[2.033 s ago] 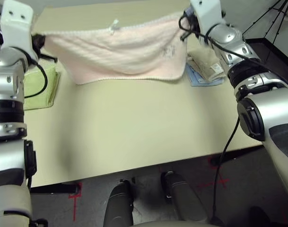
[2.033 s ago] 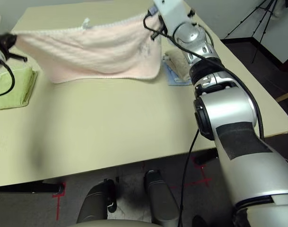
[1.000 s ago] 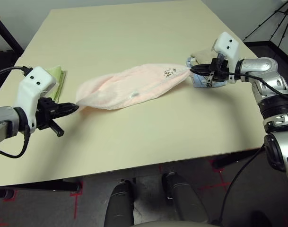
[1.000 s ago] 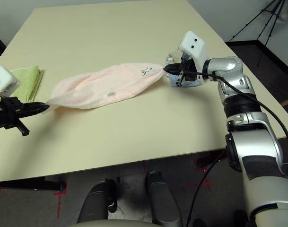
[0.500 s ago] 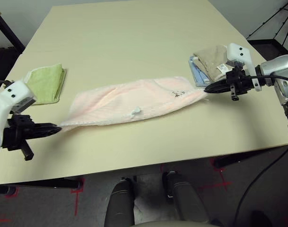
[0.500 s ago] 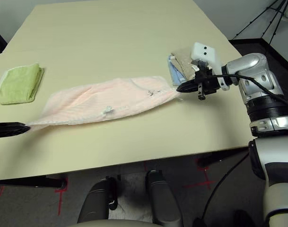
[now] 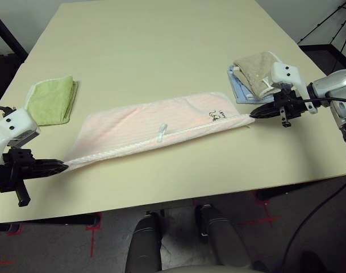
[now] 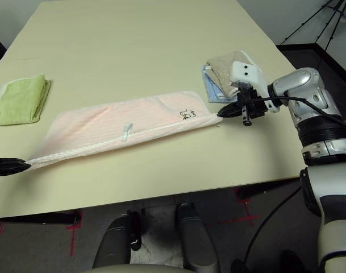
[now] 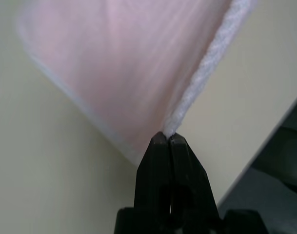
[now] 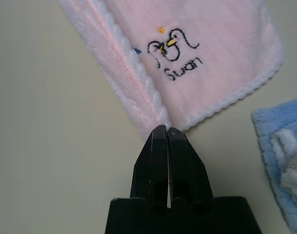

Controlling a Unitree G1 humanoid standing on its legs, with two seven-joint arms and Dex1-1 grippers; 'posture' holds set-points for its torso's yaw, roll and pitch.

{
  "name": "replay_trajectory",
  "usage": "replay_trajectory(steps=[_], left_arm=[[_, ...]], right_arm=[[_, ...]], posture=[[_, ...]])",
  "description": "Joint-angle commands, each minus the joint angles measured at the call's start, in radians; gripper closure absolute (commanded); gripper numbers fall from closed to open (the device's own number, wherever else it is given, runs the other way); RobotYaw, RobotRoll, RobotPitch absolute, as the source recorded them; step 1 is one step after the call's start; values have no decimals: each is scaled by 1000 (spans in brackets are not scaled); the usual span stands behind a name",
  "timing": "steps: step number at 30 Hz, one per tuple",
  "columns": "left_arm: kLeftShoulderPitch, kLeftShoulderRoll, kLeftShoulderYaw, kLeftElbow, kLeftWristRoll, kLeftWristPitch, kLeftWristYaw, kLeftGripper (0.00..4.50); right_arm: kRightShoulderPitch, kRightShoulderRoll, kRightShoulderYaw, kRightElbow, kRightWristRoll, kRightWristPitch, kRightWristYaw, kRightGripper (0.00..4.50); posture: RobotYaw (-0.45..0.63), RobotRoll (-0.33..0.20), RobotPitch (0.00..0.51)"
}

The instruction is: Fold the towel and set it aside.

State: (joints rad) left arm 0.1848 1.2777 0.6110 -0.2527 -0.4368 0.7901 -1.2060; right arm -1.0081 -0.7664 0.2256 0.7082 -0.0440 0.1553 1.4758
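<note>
table [image 7: 161, 51]: pale, wide
towel [image 7: 144, 128]: pink, not yet folded, near edge held up, far half flat across the middle
left tool [image 7: 63, 165]: pinched tight on towel's left corner
right tool [image 7: 253, 114]: pinched tight on towel's right corner

The pale pink ribbed towel [image 7: 155, 128] stretches across the beige wooden table's [image 7: 161, 51] middle; the far half lies open, with a folded green towel [image 7: 50, 99] by the left edge and a beige-on-blue towel stack [image 7: 249, 77] by the right edge.

Pale pink towel [image 7: 155, 128] with faint ribbed stripes, white scalloped edging and a small white tag [image 7: 161, 132] — dark embroidered mark [image 10: 172, 53] with a touch of yellow. Pale yellow-beige tabletop [image 7: 161, 51]. Green folded towel [image 7: 49, 100] in lime; beige towel [image 7: 255, 65] atop a light blue one [image 7: 239, 91]. Both hands — left hand [image 7: 60, 165], right hand [image 7: 255, 113] — have black fingers and white housings.
</note>
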Motion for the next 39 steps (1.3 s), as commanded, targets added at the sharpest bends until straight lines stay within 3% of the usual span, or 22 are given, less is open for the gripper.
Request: replay_trajectory(steps=[1, 8, 16, 26, 32, 39], left_arm=[[-90, 3, -46, 89, 51, -49, 88, 4484], [-294, -14, -170, 211, 89, -141, 208, 4484], [-453, -54, -312, 299, 127, -209, 264, 4484], [-512, -121, -408, 315, 161, -227, 290, 4484], [-583, -214, -464, 335, 210, -232, 365, 4484], [-628, -267, -483, 398, 274, -280, 432, 4484]], right_arm=[[-40, 7, -20, 64, -27, -28, -97, 4500], [-106, 58, -26, 178, -43, -100, -280, 4500], [-162, 136, -7, 296, -90, -166, -472, 4500], [-155, 233, 1, 339, -134, -186, -557, 4500], [-129, 292, -4, 367, -159, -188, -645, 4500], [-135, 304, -10, 418, -182, -197, -732, 4500]], posture=[[-22, 0, 191], [-33, 0, 190], [-35, 0, 191], [-40, 0, 201], [-40, 0, 200], [-49, 0, 201]])
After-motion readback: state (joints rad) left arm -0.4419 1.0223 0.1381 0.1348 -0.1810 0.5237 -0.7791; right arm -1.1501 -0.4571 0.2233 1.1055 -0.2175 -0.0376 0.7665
